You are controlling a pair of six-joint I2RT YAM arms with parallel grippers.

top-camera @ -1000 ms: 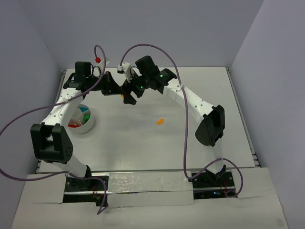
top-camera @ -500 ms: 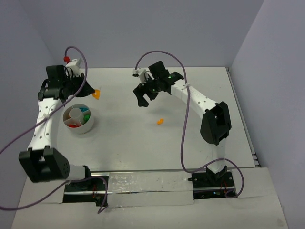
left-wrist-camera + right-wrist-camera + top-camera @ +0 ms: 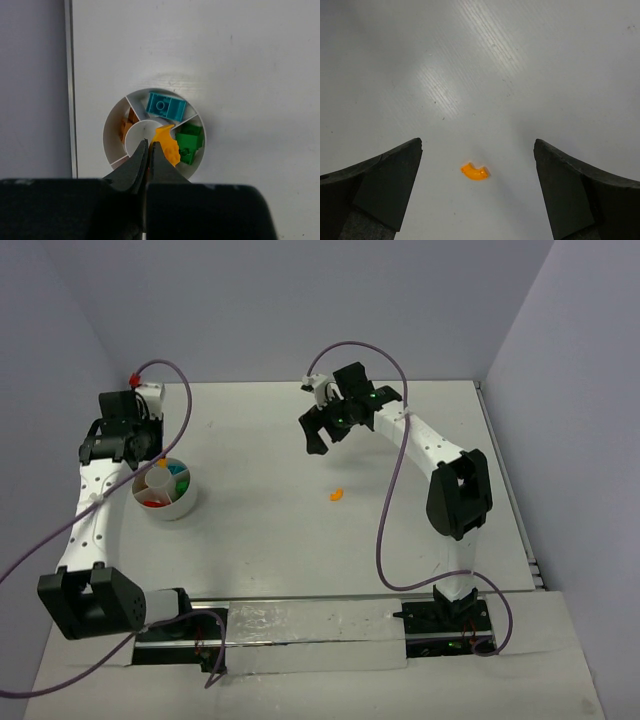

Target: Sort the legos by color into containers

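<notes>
The white bowl (image 3: 111, 131) has divided containers holding a cyan lego (image 3: 166, 106), green legos (image 3: 189, 142) and an orange-brown lego (image 3: 125, 129). In the top view the bowl (image 3: 186, 502) sits at the left and also shows a red lego (image 3: 155, 503). My left gripper (image 3: 149, 143) hovers over it, shut on an orange lego (image 3: 168, 146) that sticks out to the right of its tips. A small curved orange lego (image 3: 475, 171) lies on the table (image 3: 336, 494). My right gripper (image 3: 477, 145) hangs open above it, fingers wide on either side, and is seen from above (image 3: 322, 435) further back.
The white table's left edge (image 3: 69, 90) runs close beside the bowl, with the purple wall beyond it. Purple cables (image 3: 385, 500) loop over both arms. The right arm's elbow (image 3: 458, 490) stands at mid right.
My left arm swung left from the table's middle to over the bowl, carrying the orange lego. The right gripper opened wider and drew back to the right.
</notes>
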